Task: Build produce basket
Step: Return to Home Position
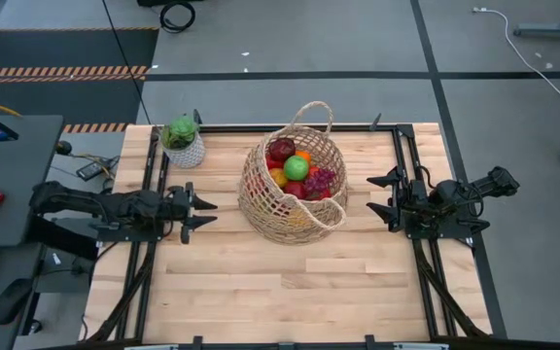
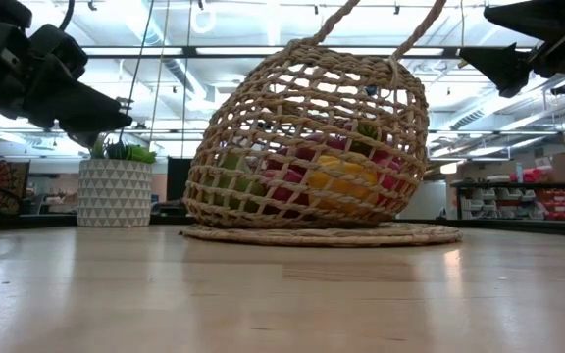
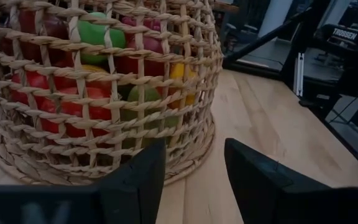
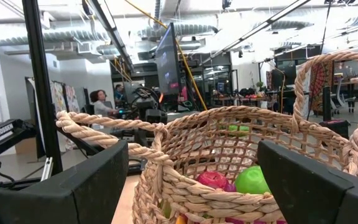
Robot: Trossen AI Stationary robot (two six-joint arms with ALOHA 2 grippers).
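The tan open-weave wicker basket (image 1: pixel 293 185) stands on its flat base in the middle of the table, toward the far edge, its two loop handles up. Inside lies the produce (image 1: pixel 297 169): a red apple, a green apple, an orange, purple grapes, red and yellow pieces showing through the weave (image 2: pixel 341 181). My left gripper (image 1: pixel 207 207) hangs open left of the basket, fingers pointing at its wall (image 3: pixel 104 93). My right gripper (image 1: pixel 375 194) hangs open right of the basket, level with its rim (image 4: pixel 229 118). Neither touches anything.
A green plant in a small white patterned pot (image 1: pixel 184 142) stands at the table's far left, behind my left arm. Bare wood lies in front of the basket toward the near edge (image 1: pixel 290 282). Black frame rails run along both sides. People sit far off beyond the table.
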